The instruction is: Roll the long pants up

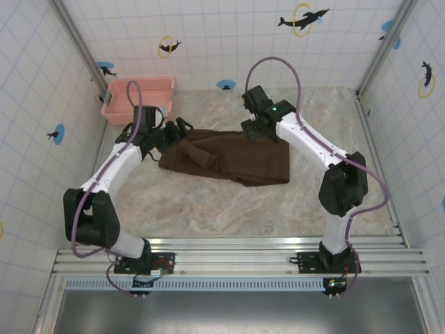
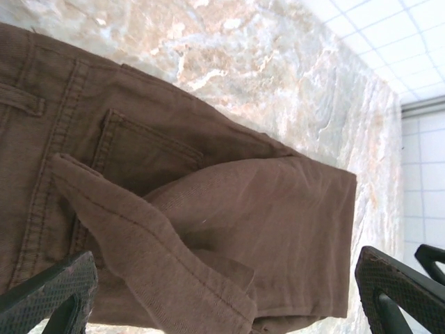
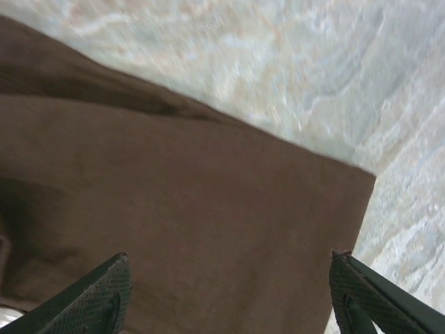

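Note:
The long pants lie folded in a flat brown bundle across the middle of the marble table. My left gripper hangs open over their left end. In the left wrist view its fingers straddle the pants, where a back pocket and a turned-over hem show; the left gripper holds nothing. My right gripper sits at the pants' upper edge. Seen from the right wrist, the right gripper is open, its pads wide apart above smooth fabric of the pants.
A pink plastic basket stands at the back left, just beyond the left gripper. Tiled walls close in the table on three sides. Bare marble lies in front of the pants and to the right.

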Available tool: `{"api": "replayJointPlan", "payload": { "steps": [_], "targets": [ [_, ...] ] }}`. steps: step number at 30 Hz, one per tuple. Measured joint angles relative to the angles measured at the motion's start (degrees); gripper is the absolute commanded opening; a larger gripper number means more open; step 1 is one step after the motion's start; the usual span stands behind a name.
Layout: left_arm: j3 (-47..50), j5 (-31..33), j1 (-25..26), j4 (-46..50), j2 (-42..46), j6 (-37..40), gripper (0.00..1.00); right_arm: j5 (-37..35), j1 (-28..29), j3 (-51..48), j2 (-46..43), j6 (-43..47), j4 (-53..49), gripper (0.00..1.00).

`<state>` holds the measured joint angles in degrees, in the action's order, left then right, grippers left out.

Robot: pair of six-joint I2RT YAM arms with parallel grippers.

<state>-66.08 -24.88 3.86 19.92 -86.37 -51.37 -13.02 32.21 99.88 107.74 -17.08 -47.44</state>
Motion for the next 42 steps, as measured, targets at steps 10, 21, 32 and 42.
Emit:
{"api": "replayJointPlan", "payload": {
  "steps": [10, 21, 32, 42],
  "targets": [
    [-2.89, 3.04, 2.01, 8.35, -6.05, 0.13, 0.97, 1.49, -3.43, -5.62, -5.84, 0.2, 2.89, 0.78],
    [-7.28, 4.79, 4.46, 9.66, -13.77, 0.09, 0.92, 2.84, -5.66, -12.44, -8.07, 0.2, 5.75, 0.78],
    [-8.74, 7.96, 4.46, 9.84, -16.39, 1.38, 0.0, 7.39, -7.08, -14.53, -8.68, 0.17, 6.71, 0.81],
    [-13.03, 9.2, 4.57, 11.28, -16.37, 5.68, 0.0, 21.09, -9.75, -12.66, 0.31, -3.52, 5.97, 0.82]
  ]
}}
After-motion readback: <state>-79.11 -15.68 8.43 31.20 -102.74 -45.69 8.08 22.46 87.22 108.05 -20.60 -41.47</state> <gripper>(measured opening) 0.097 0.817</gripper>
